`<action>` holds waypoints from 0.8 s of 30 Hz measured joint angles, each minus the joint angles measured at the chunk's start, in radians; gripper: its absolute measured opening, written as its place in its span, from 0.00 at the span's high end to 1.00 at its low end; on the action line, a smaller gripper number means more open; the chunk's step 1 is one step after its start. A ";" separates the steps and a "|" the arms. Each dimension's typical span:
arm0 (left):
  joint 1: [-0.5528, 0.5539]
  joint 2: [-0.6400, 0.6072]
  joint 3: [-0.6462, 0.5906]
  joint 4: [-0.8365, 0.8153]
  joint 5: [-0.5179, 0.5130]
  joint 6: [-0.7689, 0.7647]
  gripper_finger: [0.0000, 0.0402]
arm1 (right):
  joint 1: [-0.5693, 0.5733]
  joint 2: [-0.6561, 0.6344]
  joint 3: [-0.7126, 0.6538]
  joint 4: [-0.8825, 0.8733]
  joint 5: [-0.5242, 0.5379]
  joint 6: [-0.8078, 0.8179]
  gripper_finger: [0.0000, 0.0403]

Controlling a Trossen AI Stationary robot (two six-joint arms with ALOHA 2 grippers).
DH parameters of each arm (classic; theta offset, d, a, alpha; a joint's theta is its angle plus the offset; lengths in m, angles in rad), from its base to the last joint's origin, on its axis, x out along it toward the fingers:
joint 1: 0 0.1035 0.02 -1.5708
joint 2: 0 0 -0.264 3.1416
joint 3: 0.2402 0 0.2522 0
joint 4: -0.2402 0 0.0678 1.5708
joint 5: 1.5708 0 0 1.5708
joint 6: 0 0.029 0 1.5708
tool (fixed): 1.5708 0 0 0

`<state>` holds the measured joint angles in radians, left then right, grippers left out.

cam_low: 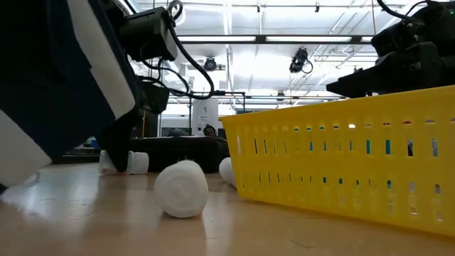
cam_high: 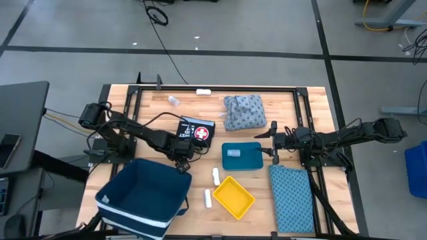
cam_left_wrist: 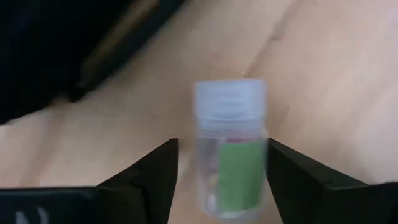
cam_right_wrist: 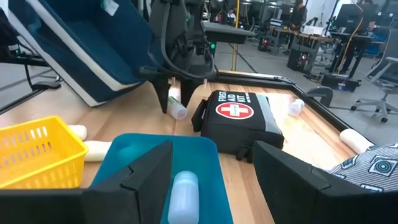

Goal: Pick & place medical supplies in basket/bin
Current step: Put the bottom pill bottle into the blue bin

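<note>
My left gripper [cam_high: 181, 165] [cam_left_wrist: 222, 155] is open and points down at the table beside the blue bin's far corner. A clear vial with a green label [cam_left_wrist: 230, 162] [cam_right_wrist: 178, 111] lies on the wood between its fingers. My right gripper [cam_high: 273, 143] [cam_right_wrist: 212, 149] is open and hovers level at the right edge of a teal tray [cam_high: 248, 164], where a second vial [cam_high: 233, 153] lies. A grey-blue cloth bundle [cam_high: 243, 111] rests at the far side. A flat blue patterned cloth [cam_high: 291, 197] lies near the right edge. Two white rolls [cam_high: 215, 175] [cam_high: 208, 198] lie by the yellow basket [cam_high: 233, 197]. My left gripper comes from above with one finger on either side of the vial's body [cam_left_wrist: 249, 168], which lies on the table. A gap shows at one finger [cam_left_wrist: 161, 174]. Whether the other finger [cam_left_wrist: 286, 174] touches the vial, I cannot tell.
A large blue bin [cam_high: 143, 197] stands tilted at the near left, close against my left gripper. A black first-aid kit [cam_high: 197, 131] lies just beyond that gripper. Another vial [cam_high: 174, 101] and a white stick [cam_high: 203, 91] lie near the far edge.
</note>
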<state>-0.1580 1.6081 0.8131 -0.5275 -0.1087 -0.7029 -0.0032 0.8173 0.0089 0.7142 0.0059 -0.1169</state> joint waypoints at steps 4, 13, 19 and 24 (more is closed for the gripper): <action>-0.015 -0.003 0.005 0.006 -0.080 0.019 0.59 | 0.000 0.000 0.000 0.005 0.000 0.000 0.42; -0.088 -0.004 0.063 0.027 -0.234 0.092 0.70 | 0.000 0.000 0.000 0.009 0.000 0.000 0.42; -0.143 -0.005 0.112 0.027 -0.337 0.114 0.70 | 0.000 0.000 0.000 0.012 0.000 0.000 0.42; -0.157 -0.005 0.159 0.029 -0.475 0.128 0.70 | 0.000 0.000 0.000 0.021 0.000 0.000 0.42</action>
<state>-0.3153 1.6028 0.9718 -0.4984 -0.5840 -0.5746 -0.0032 0.8173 0.0089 0.7351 0.0056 -0.1169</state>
